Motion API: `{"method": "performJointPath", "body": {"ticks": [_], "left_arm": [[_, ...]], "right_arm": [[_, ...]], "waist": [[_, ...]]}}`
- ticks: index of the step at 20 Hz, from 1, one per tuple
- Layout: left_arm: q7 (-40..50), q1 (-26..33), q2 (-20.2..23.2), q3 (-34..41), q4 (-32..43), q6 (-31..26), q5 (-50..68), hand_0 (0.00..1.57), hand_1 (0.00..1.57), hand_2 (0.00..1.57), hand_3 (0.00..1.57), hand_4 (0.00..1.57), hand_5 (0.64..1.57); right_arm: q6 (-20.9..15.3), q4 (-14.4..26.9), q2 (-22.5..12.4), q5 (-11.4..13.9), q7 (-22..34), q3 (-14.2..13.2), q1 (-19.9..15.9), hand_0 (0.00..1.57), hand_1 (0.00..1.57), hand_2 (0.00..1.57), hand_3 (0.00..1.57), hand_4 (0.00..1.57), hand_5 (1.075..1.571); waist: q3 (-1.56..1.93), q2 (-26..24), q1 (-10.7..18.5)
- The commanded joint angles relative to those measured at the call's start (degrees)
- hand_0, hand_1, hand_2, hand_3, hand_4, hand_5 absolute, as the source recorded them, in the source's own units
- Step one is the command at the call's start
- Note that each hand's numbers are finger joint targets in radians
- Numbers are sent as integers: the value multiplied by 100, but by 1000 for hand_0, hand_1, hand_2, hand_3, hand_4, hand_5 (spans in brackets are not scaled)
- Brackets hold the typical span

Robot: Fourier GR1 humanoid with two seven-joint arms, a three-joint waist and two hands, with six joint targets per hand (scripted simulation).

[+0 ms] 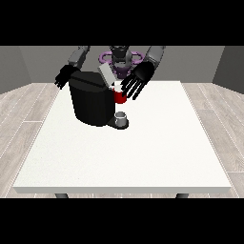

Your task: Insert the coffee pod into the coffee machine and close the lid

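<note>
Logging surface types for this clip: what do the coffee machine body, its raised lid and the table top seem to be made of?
Coffee machine: probably matte black plastic; the dark body shows hardly any highlight.
Lid: light grey, flat, tilted up; could be brushed metal or painted plastic, the look leaves it open.
Table: white top with a faint speckle and no glare, like matte laminate or painted board.

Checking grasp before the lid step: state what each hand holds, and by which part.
Nothing is visibly held. The hand at the view's right hovers with fingers spread above the red pod holder; the hand at the view's left sits behind the coffee machine.
</note>
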Motion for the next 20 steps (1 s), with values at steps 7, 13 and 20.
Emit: {"method": "performJointPath", "body": {"ticks": [7, 13, 20], "left_arm": [[105, 377, -420, -155, -220, 2, -129, 0, 0, 0, 0, 0, 1571], [216, 543, -530, 91, -335, -444, 226, 0, 0, 0, 0, 0, 1571], [-104, 1496, -1420, 1142, -412, -69, 1545, 0, 0, 0, 0, 249, 1571]], "right_arm": [[-59, 499, 12, -131, -372, -281, 186, 0, 0, 0, 0, 376, 1571], [1, 733, -15, -128, -436, -303, 639, 0, 0, 0, 0, 392, 1571], [27, 708, -125, -266, -261, -496, 1185, 0, 0, 0, 0, 434, 1571]], "waist": [[-10, -372, 359], [-10, -938, 578], [-18, -1801, 1112]]}}
